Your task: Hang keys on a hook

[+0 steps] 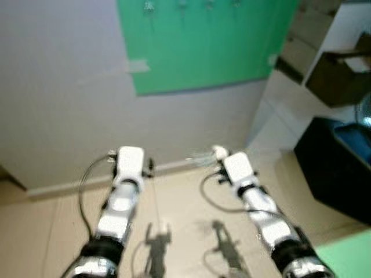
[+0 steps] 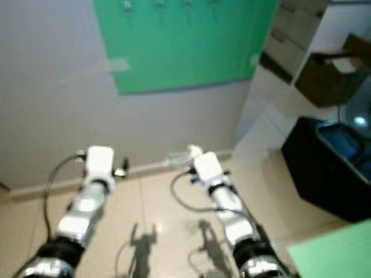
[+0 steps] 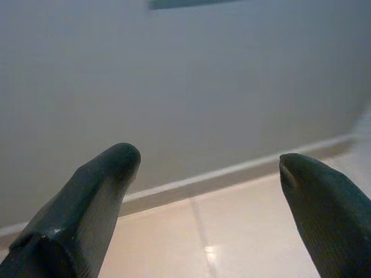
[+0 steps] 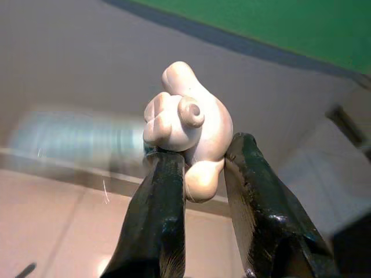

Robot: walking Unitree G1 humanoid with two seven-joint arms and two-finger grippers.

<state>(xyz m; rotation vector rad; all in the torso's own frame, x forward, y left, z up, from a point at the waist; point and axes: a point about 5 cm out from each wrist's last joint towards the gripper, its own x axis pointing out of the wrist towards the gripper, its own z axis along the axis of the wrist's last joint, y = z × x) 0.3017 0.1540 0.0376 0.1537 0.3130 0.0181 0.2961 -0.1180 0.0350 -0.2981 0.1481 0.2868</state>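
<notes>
A green board (image 1: 203, 40) hangs on the grey wall ahead, with a row of small hooks (image 1: 182, 4) along its top edge, high above both arms. My right gripper (image 4: 200, 156) is shut on a cream figurine key charm (image 4: 188, 124). The keys (image 1: 200, 157) trail from it as a pale blur toward the left. The charm (image 1: 219, 152) shows just beyond the right wrist, low near the skirting. My left gripper (image 3: 208, 162) is open and holds nothing, pointing at the base of the wall.
A black cabinet (image 1: 330, 168) stands close on the right, with white shelving (image 1: 324, 52) and a brown box (image 1: 339, 75) above it. A green mat (image 1: 348, 255) lies at the lower right. Beige tiled floor (image 1: 179, 220) runs to the skirting (image 1: 69, 186).
</notes>
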